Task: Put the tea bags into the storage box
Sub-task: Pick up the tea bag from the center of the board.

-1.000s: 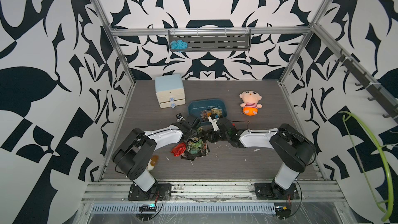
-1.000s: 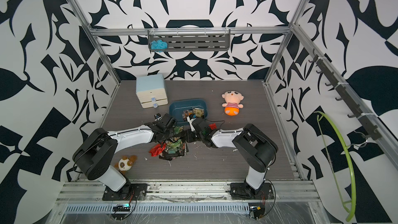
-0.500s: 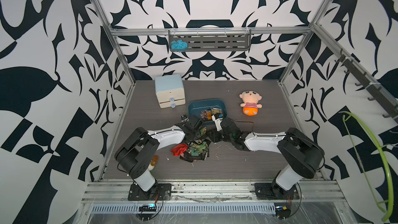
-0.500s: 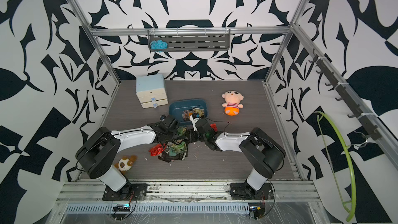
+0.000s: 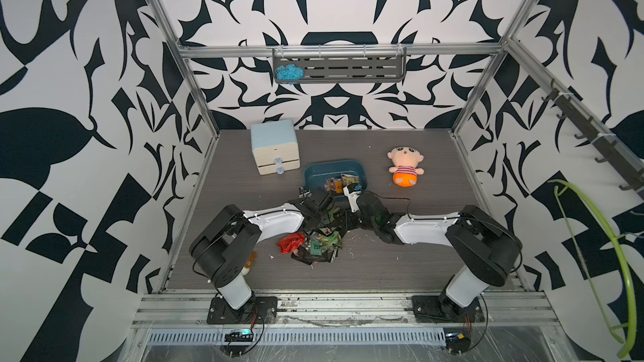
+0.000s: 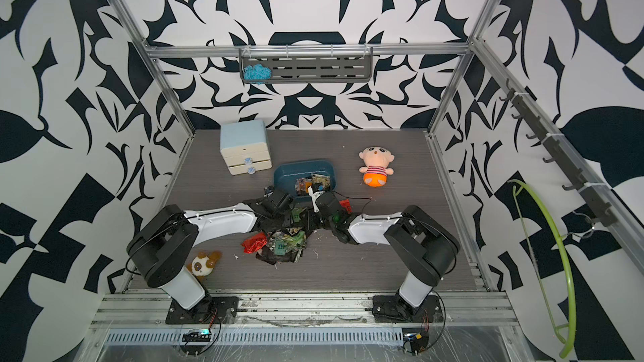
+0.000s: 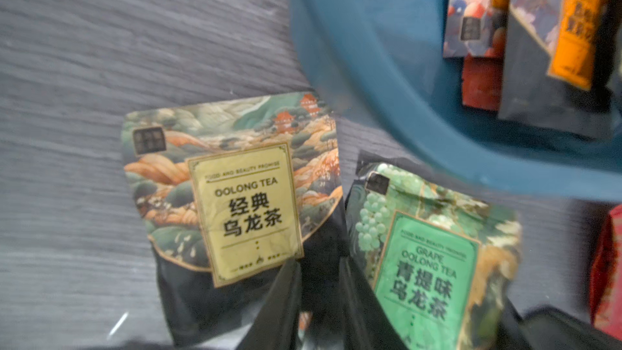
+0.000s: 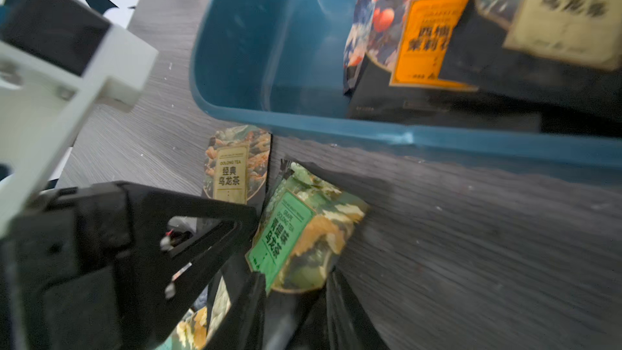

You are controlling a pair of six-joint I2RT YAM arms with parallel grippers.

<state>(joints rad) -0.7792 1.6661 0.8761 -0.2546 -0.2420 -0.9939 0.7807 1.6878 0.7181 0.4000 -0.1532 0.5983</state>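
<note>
The teal storage box holds several tea bags at its right end. More tea bags lie heaped on the table in front of it, with a crumpled red one at the heap's left. My left gripper is shut on the edge of a green-labelled tea bag. My right gripper is part open at the bottom of the same tea bag. A beige-labelled bag lies on the table beside it, just short of the box's near rim.
A pale blue-and-cream drawer cabinet stands left of the box at the back. A plush doll lies to the box's right. A small plush toy sits by the left arm's base. A red sachet lies beside the right wrist.
The left gripper has edged toward the right one with a tea bag. The left jaws have narrowed.
</note>
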